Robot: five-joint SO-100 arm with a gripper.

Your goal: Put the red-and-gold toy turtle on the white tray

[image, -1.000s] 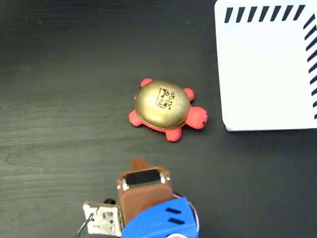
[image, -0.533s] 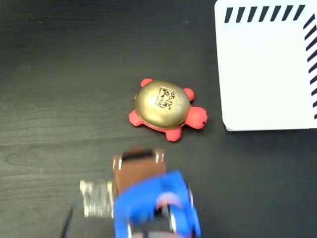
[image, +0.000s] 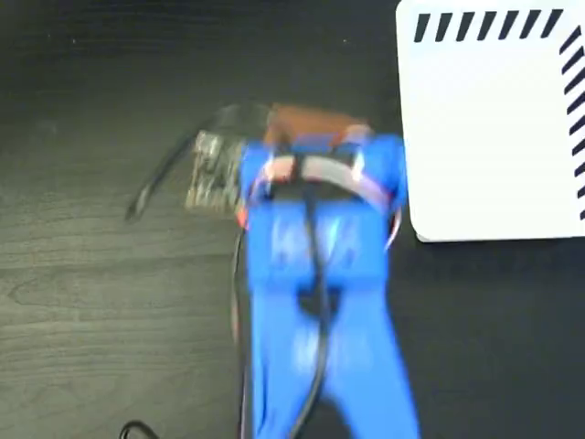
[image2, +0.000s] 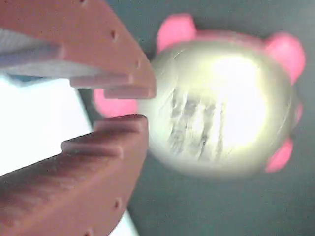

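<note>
In the wrist view the red-and-gold toy turtle (image2: pixel 221 108) fills the right half, blurred, with its gold shell up and coral feet around it on the dark table. My gripper (image2: pixel 133 106) hangs just above its left side. The brown fingertips (image2: pixel 125 130) nearly touch, and nothing is held between them. In the fixed view my blue arm and brown gripper (image: pixel 311 119) cover the turtle, so it is hidden there. The white tray (image: pixel 494 137), with black stripes along its edges, lies at the upper right, close beside the arm. It also shows as a white patch (image2: pixel 39 123) behind the fingers.
The dark wood-grain table (image: pixel 91 302) stretches to the left and below. A small circuit board (image: pixel 215 169) with a black cable (image: pixel 160 183) sticks out from the left side of the wrist. The tray's near edge (image: pixel 411 233) lies right beside the arm.
The arm has swung up from the bottom edge of the fixed view to over the turtle, which was in plain sight before and is now covered. The tray has not moved.
</note>
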